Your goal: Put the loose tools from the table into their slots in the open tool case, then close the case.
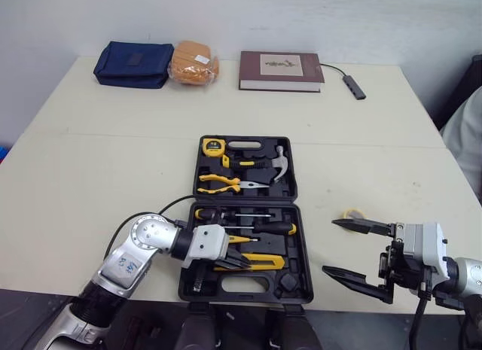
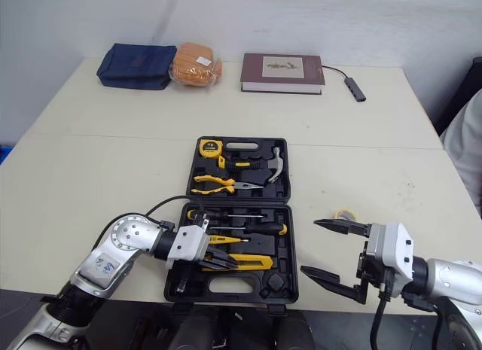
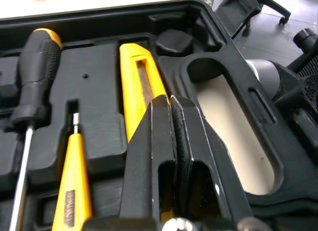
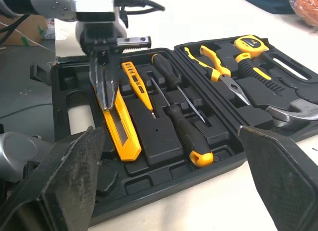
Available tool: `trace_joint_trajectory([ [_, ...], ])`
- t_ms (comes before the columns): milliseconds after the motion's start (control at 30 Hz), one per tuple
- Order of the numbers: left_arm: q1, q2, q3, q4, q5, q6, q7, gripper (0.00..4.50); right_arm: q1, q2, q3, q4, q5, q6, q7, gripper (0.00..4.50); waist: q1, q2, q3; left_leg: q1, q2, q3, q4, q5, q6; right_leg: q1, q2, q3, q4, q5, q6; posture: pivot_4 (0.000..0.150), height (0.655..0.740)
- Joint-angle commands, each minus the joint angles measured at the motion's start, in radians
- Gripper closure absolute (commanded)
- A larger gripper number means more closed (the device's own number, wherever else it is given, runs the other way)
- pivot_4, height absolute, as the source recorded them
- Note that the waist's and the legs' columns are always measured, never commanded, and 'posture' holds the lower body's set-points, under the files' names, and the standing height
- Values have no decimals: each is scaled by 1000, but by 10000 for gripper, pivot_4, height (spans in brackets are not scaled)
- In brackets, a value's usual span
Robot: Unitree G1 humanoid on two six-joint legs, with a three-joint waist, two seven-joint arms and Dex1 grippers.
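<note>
Closed tight, the left gripper (image 4: 106, 101) met the yellow knife (image 4: 124, 136) in the case (image 1: 245, 294), which probably needed a straight downward press to seat; the right gripper (image 1: 331, 247) hung open beside the case.

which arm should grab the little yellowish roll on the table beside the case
Right. The right end effector is open beside the small yellowish roll, on the same side of the tool case. The left end effector is shut, down inside the case over the yellow utility knife.
</note>
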Motion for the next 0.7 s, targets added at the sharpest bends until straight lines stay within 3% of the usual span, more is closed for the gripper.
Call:
trace_joint_trajectory([
  [33, 3, -7, -11, 17, 29, 46, 39, 44517, 7, 4, -36, -31, 10, -12, -7, 0, 0, 0, 0, 0, 0, 0, 0, 0, 0, 0, 0, 0, 0, 0, 0, 1500, 7400],
  [533, 41, 30, -58, 70, 94, 232, 119, 44517, -3, 8, -21, -19, 3, -20, -16, 0, 1, 8, -9, 6, 0, 0, -1, 0, 1, 6, -1, 0, 0, 0, 0, 1500, 7400],
  [700, 73, 39, -76, 83, 96, 314, 151, 44517, -7, 10, -18, -13, 2, -21, -15, 0, -1, 10, -13, 19, 1, -1, -4, -5, -6, 19, -1, 0, -5, -1, -2, 1500, 7400],
])
